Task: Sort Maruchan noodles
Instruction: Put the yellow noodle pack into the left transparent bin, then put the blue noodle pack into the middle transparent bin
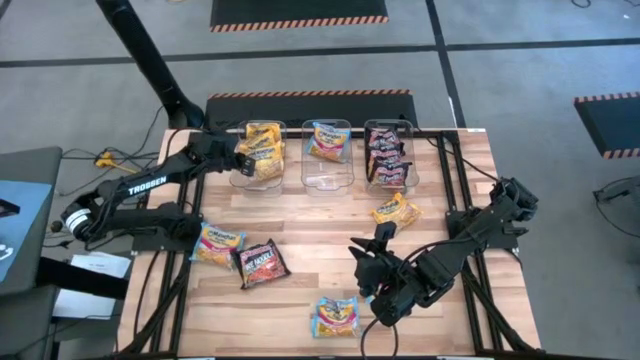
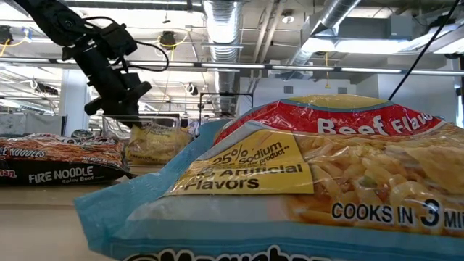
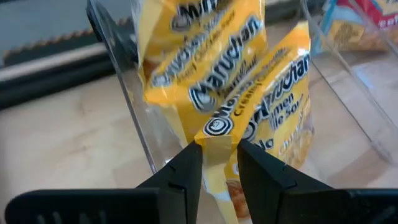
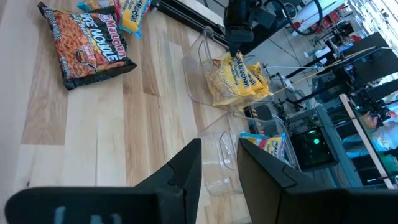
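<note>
Three clear bins stand at the far edge. The left bin point(image 1: 258, 172) holds yellow Maruchan noodles, the middle bin point(image 1: 327, 178) a light blue packet point(image 1: 326, 140), the right bin point(image 1: 388, 150) black-red ones. My left gripper point(image 1: 243, 150) is shut on a yellow packet point(image 3: 267, 106) at the left bin. My right gripper point(image 1: 368, 248) hovers open over the table's middle with nothing between its fingers point(image 4: 219, 163). Lying loose on the table are a yellow-orange packet point(image 1: 396, 211), a yellow-and-blue one point(image 1: 218, 243), a black-red one point(image 1: 262, 263) and a light blue one point(image 1: 337, 315). My left gripper pinches the yellow packet's sealed edge at one corner point(image 3: 216, 148) between its two fingers. The fingers come slanting down from the table's left side. The packet reaches away from the fingers into the left bin, beside another yellow packet point(image 3: 186, 56). I cannot tell whether its far end rests there.
The light blue packet by the near edge fills the low view point(image 2: 304, 188). Cables run along both sides of the table. Bare wood lies between the bins and the loose packets.
</note>
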